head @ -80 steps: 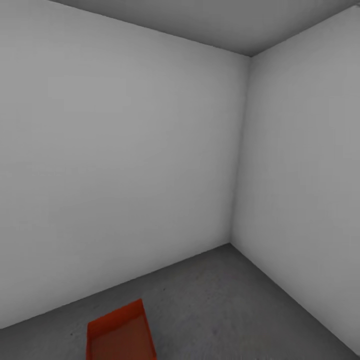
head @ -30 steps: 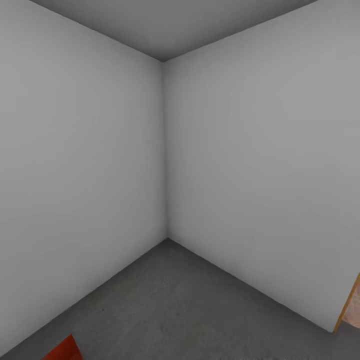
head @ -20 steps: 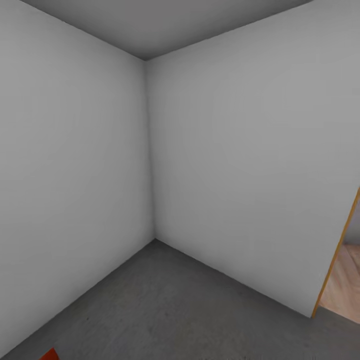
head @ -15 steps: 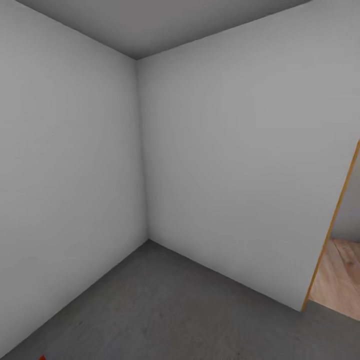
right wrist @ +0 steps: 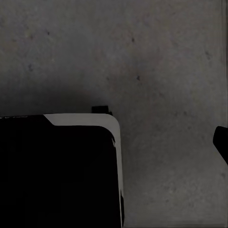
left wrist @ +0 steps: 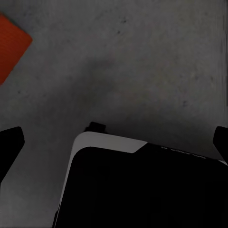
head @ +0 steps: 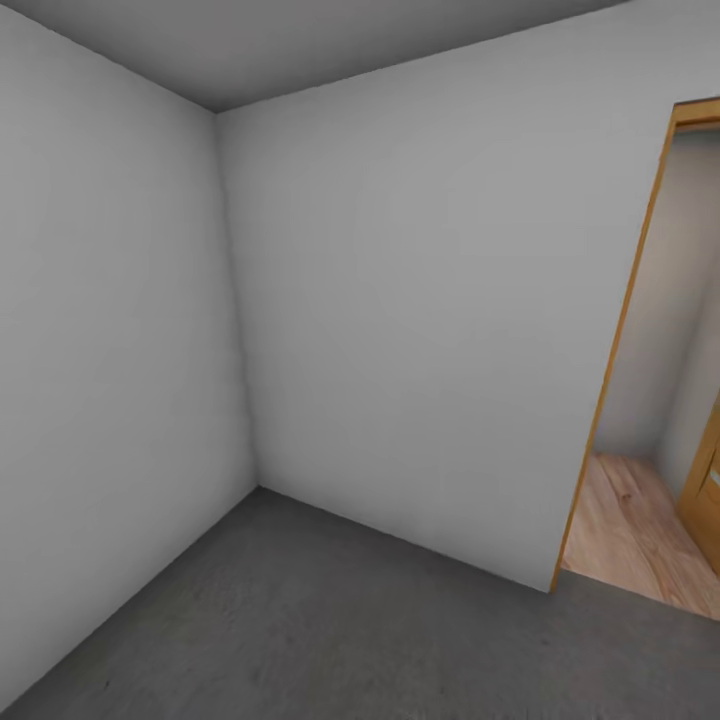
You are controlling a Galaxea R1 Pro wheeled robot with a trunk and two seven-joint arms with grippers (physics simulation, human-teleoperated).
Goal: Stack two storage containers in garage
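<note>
One orange-red storage container (left wrist: 12, 45) shows as a corner on the dark grey concrete floor (left wrist: 142, 61) of the garage, off to one side of my left gripper (left wrist: 114, 142). That gripper hangs open over the floor, its two dark fingertips (left wrist: 9, 142) far apart with nothing between them. My right gripper (right wrist: 114, 142) also hangs open over bare concrete, with one dark fingertip (right wrist: 221, 142) at the picture's edge. In the head view, two pale grey walls (head: 400, 330) meet in a corner above the floor (head: 330, 620).
A wood-framed doorway (head: 612, 400) opens at the right of the head view onto light wood-plank flooring (head: 630, 540). My black base with its pale rim (left wrist: 109, 142) fills the near part of both wrist views (right wrist: 111, 126).
The head camera has swung to the right. The orange-red container slid out of the head view at the lower left, and the doorway came in at the right.
</note>
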